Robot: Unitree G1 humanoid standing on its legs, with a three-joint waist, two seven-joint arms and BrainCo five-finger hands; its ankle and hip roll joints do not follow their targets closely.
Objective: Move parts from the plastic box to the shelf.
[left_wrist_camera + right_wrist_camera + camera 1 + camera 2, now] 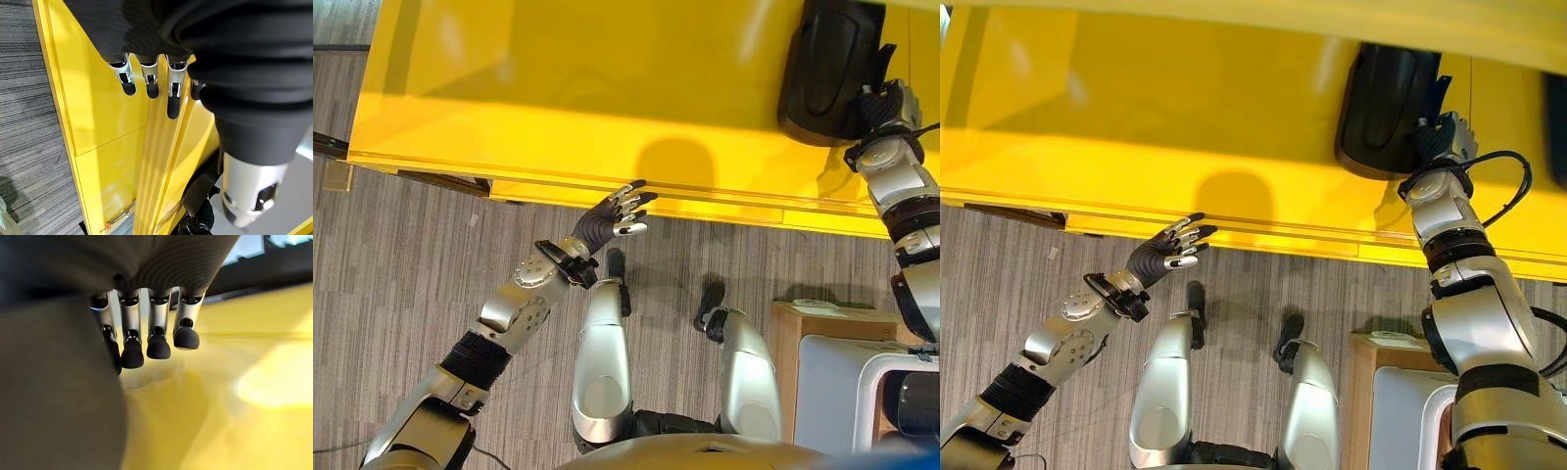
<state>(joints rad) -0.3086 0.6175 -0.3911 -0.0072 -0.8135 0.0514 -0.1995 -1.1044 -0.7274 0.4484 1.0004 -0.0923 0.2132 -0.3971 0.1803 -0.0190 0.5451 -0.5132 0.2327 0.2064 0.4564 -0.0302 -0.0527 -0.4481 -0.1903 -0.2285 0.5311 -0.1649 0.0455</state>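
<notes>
A large black part (pixel 827 69) lies on the yellow shelf (pixel 558 88) at its far right. My right hand (pixel 886 103) is at the near right edge of that part. In the right wrist view its fingers (pixel 159 345) are closed over the yellow surface, gripping the dark part (pixel 54 396). My left hand (pixel 617 211) is open, with straight fingers (pixel 146 81) reaching up to the shelf's front edge and holding nothing.
The shelf's front edge (pixel 1273 240) runs across in front of me above grey striped flooring (pixel 401 264). A pale grey box (pixel 837 387) on a wooden stand (pixel 793 333) is low on my right. Most of the shelf top is bare yellow.
</notes>
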